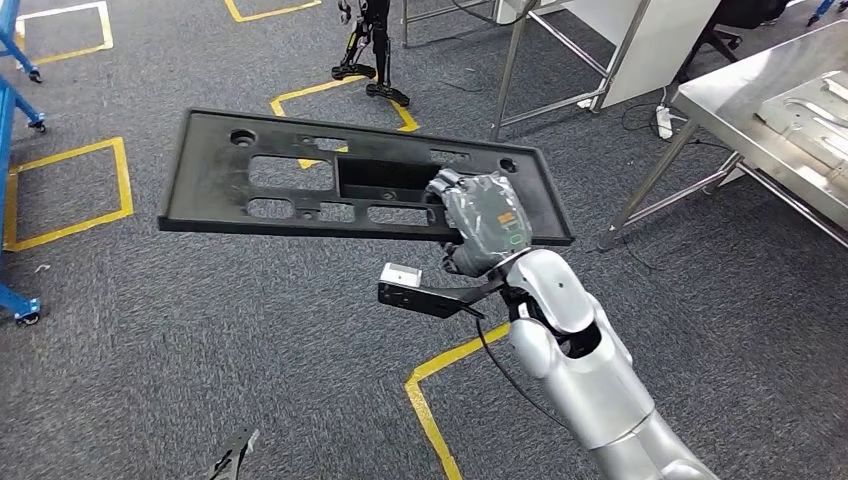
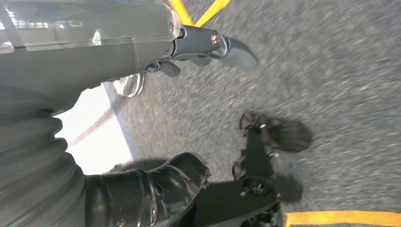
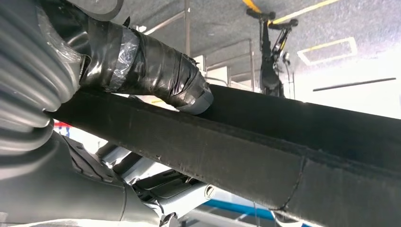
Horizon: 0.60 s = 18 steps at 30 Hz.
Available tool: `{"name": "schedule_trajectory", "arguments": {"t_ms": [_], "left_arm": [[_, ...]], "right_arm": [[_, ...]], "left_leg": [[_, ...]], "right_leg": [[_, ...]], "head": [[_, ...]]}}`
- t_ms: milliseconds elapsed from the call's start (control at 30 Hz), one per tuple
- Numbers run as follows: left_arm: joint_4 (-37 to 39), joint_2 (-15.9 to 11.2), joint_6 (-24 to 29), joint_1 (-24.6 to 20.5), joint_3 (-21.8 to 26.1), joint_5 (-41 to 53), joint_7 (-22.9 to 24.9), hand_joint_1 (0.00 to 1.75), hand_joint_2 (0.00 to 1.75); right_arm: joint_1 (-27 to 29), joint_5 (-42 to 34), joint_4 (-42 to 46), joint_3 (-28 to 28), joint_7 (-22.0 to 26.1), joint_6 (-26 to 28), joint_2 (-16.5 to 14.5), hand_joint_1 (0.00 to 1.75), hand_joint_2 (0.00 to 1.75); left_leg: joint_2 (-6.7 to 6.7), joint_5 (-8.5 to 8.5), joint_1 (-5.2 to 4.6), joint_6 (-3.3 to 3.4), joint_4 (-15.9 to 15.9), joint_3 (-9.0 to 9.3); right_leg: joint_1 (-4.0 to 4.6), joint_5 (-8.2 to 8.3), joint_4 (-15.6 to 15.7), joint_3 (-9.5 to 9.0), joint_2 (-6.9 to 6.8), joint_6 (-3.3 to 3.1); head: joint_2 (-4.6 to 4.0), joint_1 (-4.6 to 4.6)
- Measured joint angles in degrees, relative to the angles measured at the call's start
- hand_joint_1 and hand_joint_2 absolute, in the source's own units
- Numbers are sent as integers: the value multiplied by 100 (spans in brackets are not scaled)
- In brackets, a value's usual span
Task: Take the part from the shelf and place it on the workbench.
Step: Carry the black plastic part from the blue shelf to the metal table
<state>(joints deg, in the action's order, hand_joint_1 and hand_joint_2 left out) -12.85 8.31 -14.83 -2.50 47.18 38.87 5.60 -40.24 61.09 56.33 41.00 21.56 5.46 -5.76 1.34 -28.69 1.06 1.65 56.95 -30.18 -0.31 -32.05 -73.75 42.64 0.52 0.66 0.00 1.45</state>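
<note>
The part (image 1: 300, 180) is a long flat black plastic panel with several cutouts. It hangs level above the grey carpet in the head view. My right hand (image 1: 482, 222), wrapped in clear film, grips the panel's near edge toward its right end. In the right wrist view my taped thumb (image 3: 156, 71) presses on top of the panel's thick black rim (image 3: 283, 156), with silver-grey fingers beneath it. The steel workbench (image 1: 740, 110) stands at the upper right, apart from the panel. My left hand (image 2: 142, 52) hangs over the carpet with its fingers apart and holds nothing.
A pressed metal piece (image 1: 815, 110) lies on the workbench. A metal-framed table (image 1: 560, 60) and a black stand (image 1: 370, 50) are at the back. Blue rack legs (image 1: 10, 110) line the left edge. Yellow tape squares (image 1: 70, 190) mark the carpet, and a white power strip (image 1: 664, 122) lies by the bench leg.
</note>
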Motion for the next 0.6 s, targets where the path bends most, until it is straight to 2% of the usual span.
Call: {"name": "schedule_trajectory", "arguments": {"t_ms": [33,67,100,133,167,200,233,267,300,333,367,400,433,467,500,533,567,600], "left_arm": [[-54,-64,-70,9,63,-18,19,0,175],[-101,-124,-110,20,124,-27,26,0,175],[-135,-174,-130,33,182,-29,22,0,175],[-156,-218,-135,53,235,-27,11,0,175],[-166,-256,-133,72,283,-22,-6,0,175],[-169,-289,-127,86,324,-17,-23,0,175],[-169,-310,-123,96,360,-10,-33,0,175],[-170,-329,-119,92,388,-4,-43,0,175],[-170,-340,-118,81,409,-2,-49,0,175],[-170,-343,-115,71,423,-3,-51,0,175],[-169,-348,-108,56,431,-8,-54,0,175],[-167,-356,-97,45,437,-12,-54,0,175],[-164,-369,-83,43,443,-16,-55,0,175],[-162,-394,-67,43,456,-18,-54,0,175],[-159,-417,-54,49,474,-20,-53,0,175],[-157,-442,-39,58,499,-25,-49,0,175],[-153,-463,-25,63,525,-32,-43,0,175],[-149,-480,-12,67,548,-39,-36,0,175]], "right_arm": [[-71,-35,-160,62,26,33,-69,175,175],[-142,-74,-306,115,49,54,-111,175,175],[-213,-117,-431,161,72,64,-137,175,175],[-278,-159,-531,200,92,67,-146,175,175],[-341,-203,-614,235,108,68,-149,175,175],[-406,-241,-678,269,122,67,-161,175,175],[-467,-268,-727,300,132,68,-182,175,175],[-527,-286,-763,326,139,69,-205,175,175],[-582,-294,-783,346,142,69,-234,175,175],[-628,-299,-803,357,141,69,-260,175,175],[-682,-307,-825,369,141,68,-290,175,175],[-731,-324,-850,389,145,64,-326,175,175],[-769,-345,-879,416,152,60,-360,175,175],[-793,-365,-905,452,163,53,-398,175,175],[-801,-381,-929,483,173,43,-422,175,175],[-801,-388,-953,507,179,34,-442,175,175],[-804,-393,-976,522,181,25,-454,175,175],[-813,-400,-997,531,181,19,-461,175,175]], "left_leg": [[60,-80,0,-7,0,101],[109,-168,-2,-16,-1,218],[149,-256,-6,-26,-4,335],[183,-344,-8,-37,-10,439],[214,-421,-12,-62,-27,534],[253,-486,-9,-100,-59,605],[301,-526,-7,-144,-90,684],[343,-512,-2,-198,-102,752],[374,-478,13,-243,-48,773],[341,-378,27,-271,127,743],[251,-256,44,-291,426,594],[140,-199,57,-297,811,347],[25,-226,62,-298,1187,58],[-44,-424,65,-309,1470,-259],[-73,-711,67,-322,1615,-526],[-82,-1006,72,-344,1619,-727],[-86,-1200,78,-376,1502,-879],[-101,-1167,90,-409,1288,-967]], "right_leg": [[-9,-28,-23,126,-24,0],[-15,43,132,167,-45,-14],[-10,244,440,130,-83,-44],[12,590,795,65,-174,-101],[60,883,1063,18,-271,-151],[118,1085,1250,-34,-356,-205],[173,1174,1346,-73,-393,-250],[210,1105,1382,-123,-360,-283],[206,1052,1456,-235,-298,-325],[193,1015,1525,-352,-225,-359],[171,979,1585,-482,-165,-393],[148,938,1646,-614,-93,-414],[142,883,1690,-723,-17,-433],[127,810,1716,-833,76,-443],[114,731,1729,-941,177,-438],[98,646,1729,-1053,272,-422],[78,548,1716,-1171,366,-395],[55,446,1691,-1275,442,-362]], "head": [[0,2],[0,4],[0,5],[0,8],[0,-4],[0,-12],[0,-27],[0,-38],[0,-39],[0,-45],[0,-48],[0,-56],[0,-63],[0,-68],[0,-71],[0,-74],[0,-75],[0,-75]]}}
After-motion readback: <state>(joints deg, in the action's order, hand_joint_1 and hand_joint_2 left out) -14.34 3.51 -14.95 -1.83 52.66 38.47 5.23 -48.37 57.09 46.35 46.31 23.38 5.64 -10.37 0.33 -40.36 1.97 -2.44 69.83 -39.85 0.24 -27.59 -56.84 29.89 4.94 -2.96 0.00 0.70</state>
